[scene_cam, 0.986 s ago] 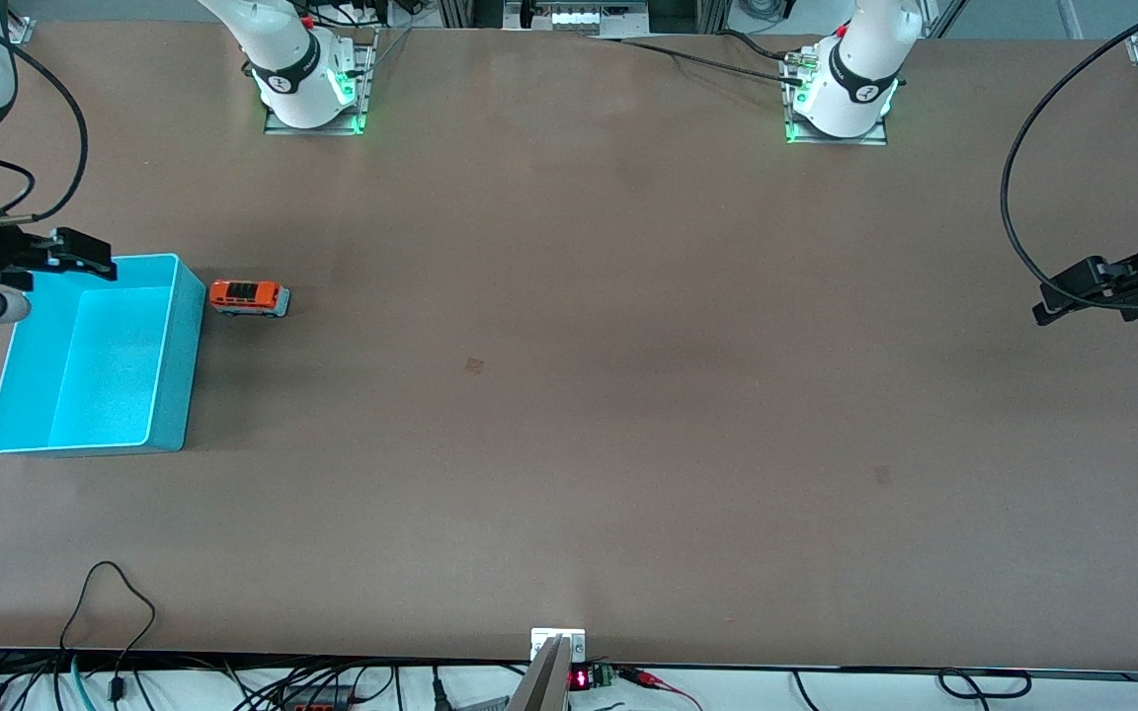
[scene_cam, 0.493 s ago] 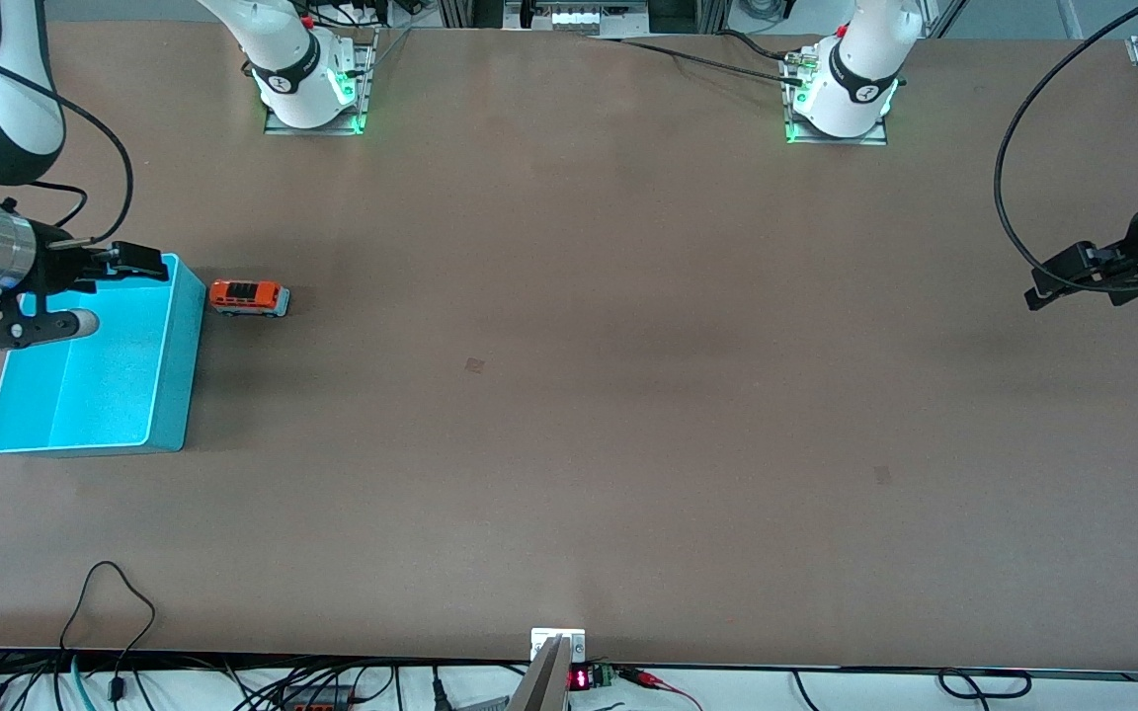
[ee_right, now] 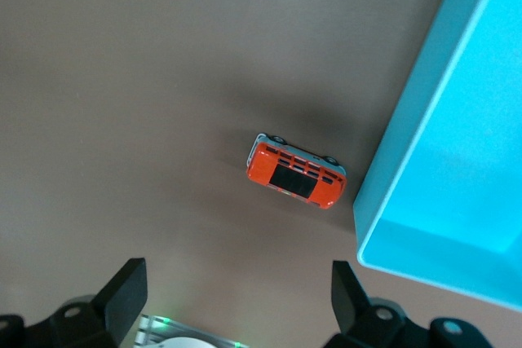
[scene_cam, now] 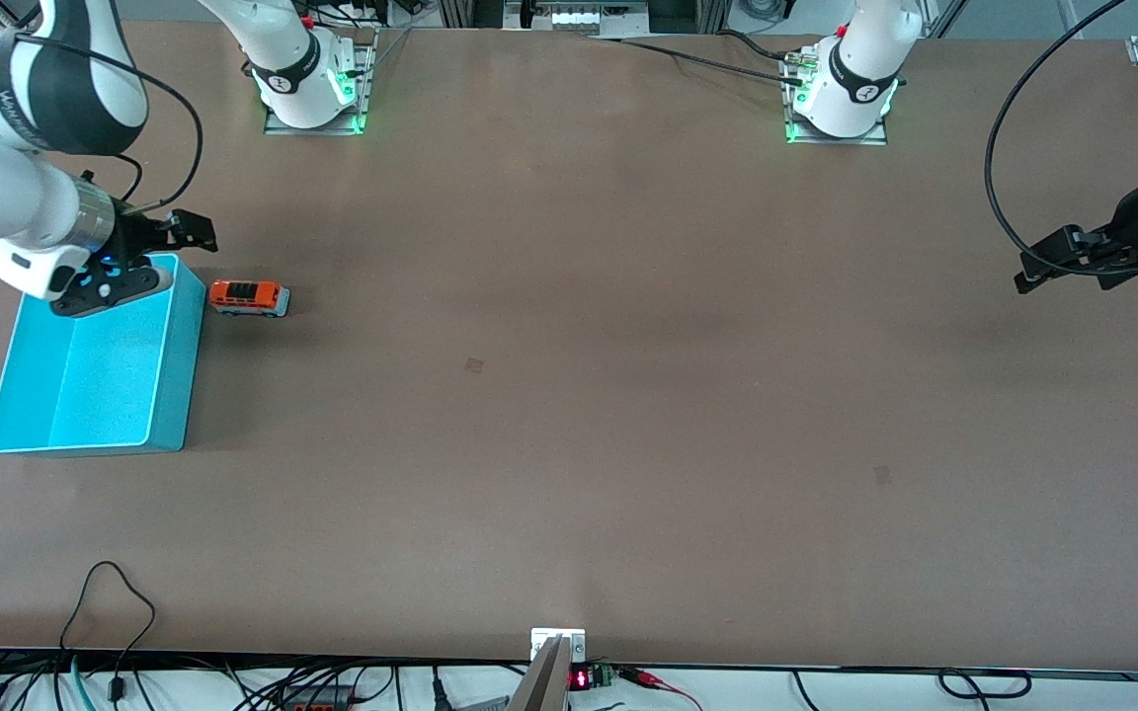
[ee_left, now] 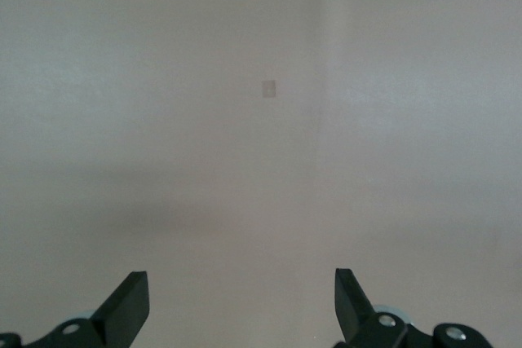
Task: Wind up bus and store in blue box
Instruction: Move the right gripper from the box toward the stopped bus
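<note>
The bus (scene_cam: pixel 249 297) is left standing on the tabletop (scene_cam: pixel 569 395) just beside the box (scene_cam: pixel 85 395), toward the right arm's end, unwound and not yet stored. Largest to smallest: the tabletop and box are unchanged over the last second. The right gripper (scene_cam: pixel 196 229) has been swung from over the box's corner farthest from the front camera to over the tabletop near the bus, its jaws spread wide and empty, the bus framed between them in the right wrist view; a grasp is judged imminent. The left gripper (scene_cam: pixel 1028 276), also wide open and empty, has drifted only slightly over bare tabletop and is taken to be waiting.
</note>
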